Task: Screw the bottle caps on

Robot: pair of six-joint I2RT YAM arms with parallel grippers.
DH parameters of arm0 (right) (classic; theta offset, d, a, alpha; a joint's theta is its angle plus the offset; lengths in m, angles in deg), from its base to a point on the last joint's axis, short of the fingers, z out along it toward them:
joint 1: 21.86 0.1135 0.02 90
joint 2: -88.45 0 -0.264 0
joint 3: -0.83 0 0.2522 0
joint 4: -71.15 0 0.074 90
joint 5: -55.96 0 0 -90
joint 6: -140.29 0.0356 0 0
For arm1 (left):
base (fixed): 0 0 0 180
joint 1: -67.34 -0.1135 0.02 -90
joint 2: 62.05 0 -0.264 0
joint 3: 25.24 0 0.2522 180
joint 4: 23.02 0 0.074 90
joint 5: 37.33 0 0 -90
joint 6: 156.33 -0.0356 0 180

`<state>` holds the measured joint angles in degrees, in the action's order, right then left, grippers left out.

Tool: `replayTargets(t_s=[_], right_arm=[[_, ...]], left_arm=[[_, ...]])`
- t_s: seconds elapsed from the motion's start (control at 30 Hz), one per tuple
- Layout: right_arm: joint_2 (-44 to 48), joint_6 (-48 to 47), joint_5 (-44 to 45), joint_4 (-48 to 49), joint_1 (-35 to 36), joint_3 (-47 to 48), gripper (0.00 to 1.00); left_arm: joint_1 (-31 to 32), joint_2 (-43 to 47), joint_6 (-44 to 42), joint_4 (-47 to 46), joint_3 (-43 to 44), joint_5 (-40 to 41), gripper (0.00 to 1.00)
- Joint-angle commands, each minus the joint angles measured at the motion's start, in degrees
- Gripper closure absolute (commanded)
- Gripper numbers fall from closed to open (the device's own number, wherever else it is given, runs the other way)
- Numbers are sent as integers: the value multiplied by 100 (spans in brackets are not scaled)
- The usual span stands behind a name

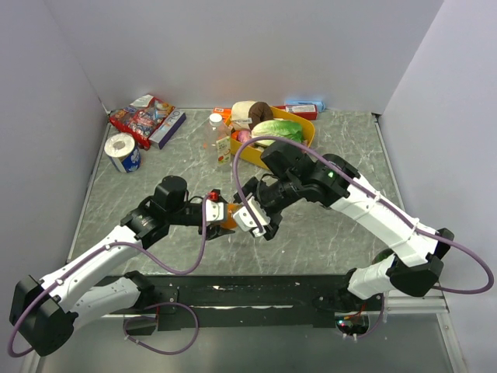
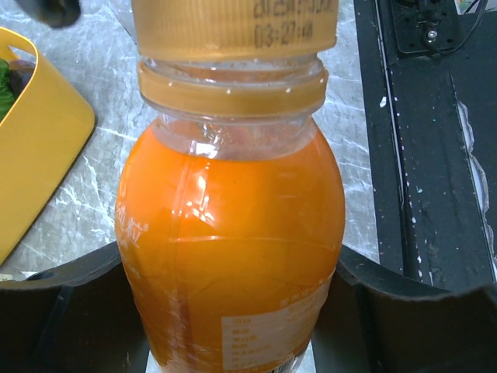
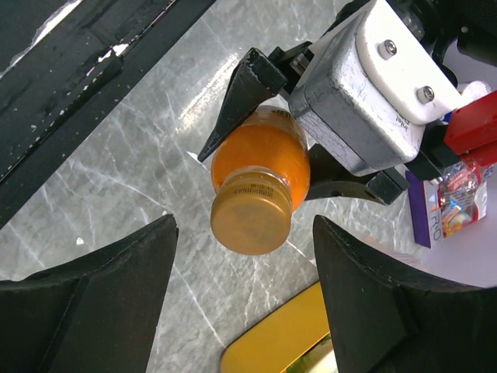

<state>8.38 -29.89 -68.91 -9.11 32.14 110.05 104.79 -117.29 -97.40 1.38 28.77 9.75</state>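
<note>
The orange drink bottle (image 2: 233, 233) lies in my left gripper (image 2: 233, 318), which is shut on its body and holds it well above the table. The orange-gold cap (image 2: 233, 27) sits on its neck, with the ring below it. In the right wrist view the cap (image 3: 251, 222) faces the camera between my right gripper's (image 3: 245, 227) open fingers (image 3: 116, 295), which stand apart from it on both sides. In the top view both grippers meet at mid-table, left (image 1: 220, 214) and right (image 1: 250, 220). A clear bottle (image 1: 210, 137) with a white cap (image 1: 216, 119) stands at the back. The black cap is out of view.
A yellow basket (image 1: 307, 128) with a cabbage stands behind the right arm; its rim also shows in the left wrist view (image 2: 39, 155) and the right wrist view (image 3: 272, 342). A snack packet (image 1: 140, 116) and a toilet-paper roll (image 1: 120, 149) lie at the back left. A black rail (image 1: 256, 291) runs along the near edge.
</note>
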Motion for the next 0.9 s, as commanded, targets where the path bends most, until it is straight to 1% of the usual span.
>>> replayTargets(t_s=[0.0,0.13,0.37,0.53,0.63,0.73,0.77,0.83,0.87], right_arm=[[9,-147,-46,243,49,60,24],[-17,-217,-46,243,67,43,25],[-184,-182,-99,137,93,157,35],[-254,-164,-81,128,111,148,38],[-298,-129,-72,94,102,175,42],[-368,20,-134,67,111,245,55],[-395,151,-151,23,102,297,65],[-604,362,-212,-82,102,524,76],[-702,694,-256,-222,85,648,84]], left_arm=[[-19,-13,-224,-140,273,-270,99],[-27,-13,-163,-263,255,-253,99],[-27,-30,-101,-351,273,-226,99],[-27,-13,-127,-360,264,-217,99],[-36,5,-101,-413,238,-182,99],[-27,40,-14,-535,185,-138,99],[-27,49,74,-640,150,-121,99],[-27,66,293,-912,89,116,99],[-19,75,660,-1018,1,273,99]])
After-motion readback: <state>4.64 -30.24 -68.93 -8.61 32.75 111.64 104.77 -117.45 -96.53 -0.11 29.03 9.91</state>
